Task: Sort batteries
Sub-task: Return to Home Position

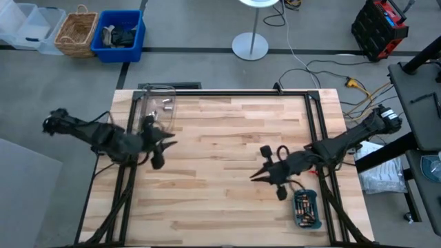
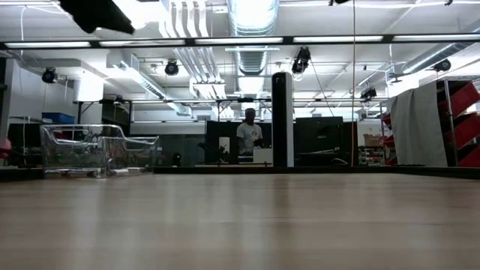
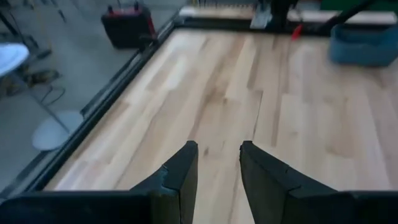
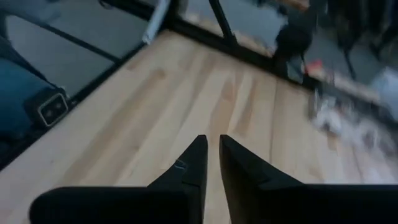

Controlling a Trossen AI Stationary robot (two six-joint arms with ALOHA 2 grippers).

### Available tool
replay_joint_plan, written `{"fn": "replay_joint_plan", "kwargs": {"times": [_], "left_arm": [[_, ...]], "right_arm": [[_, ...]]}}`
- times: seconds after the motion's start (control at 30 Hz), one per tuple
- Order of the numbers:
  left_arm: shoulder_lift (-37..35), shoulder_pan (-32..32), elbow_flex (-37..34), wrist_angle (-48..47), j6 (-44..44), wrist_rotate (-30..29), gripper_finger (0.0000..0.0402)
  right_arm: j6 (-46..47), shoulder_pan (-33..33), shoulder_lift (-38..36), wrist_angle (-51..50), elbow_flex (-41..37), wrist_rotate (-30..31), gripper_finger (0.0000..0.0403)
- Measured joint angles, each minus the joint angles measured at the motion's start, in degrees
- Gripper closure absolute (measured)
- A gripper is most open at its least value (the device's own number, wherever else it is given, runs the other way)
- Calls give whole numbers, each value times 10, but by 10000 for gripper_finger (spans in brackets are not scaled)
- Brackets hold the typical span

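Batteries are split two ways: a few silvery batteries (image 1: pixel 165 105) lie in the clear box (image 1: pixel 148 103) at the far left corner of the table (image 1: pixel 227 138), and a packed cluster fills the teal tray (image 1: pixel 306 193) at the near right edge. The left pincer (image 1: pixel 171 141) hangs over the left side of the table, just on the near side of the clear box, its fingers a clear gap apart with nothing between them. The right pincer (image 1: pixel 256 174) hovers right of centre, near the teal tray and pointing left, its fingers only a thin slit apart and empty too. Between the two there's a wide run of bare wood planks, all the way from the far edge to the near edge. A black frame rail (image 1: pixel 227 94) borders the far edge, and dark legs run down both sides. Beyond the far edge, in the low view, a person (image 2: pixel 248 137) stands deep in the room under strip lights.
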Motion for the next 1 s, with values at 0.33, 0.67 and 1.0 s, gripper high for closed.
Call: {"fn": "replay_joint_plan", "kwargs": {"times": [0.33,0.67,1.0], "left_arm": [[-51,-225,-34,-1,-42,-244,301],[-97,-279,-124,4,-91,-269,315],[-206,-282,-200,62,-49,-235,327]], "right_arm": [[-15,6,-125,13,-72,5,391],[-28,6,-209,100,-167,5,390],[-55,-11,-302,109,-213,5,390]]}}
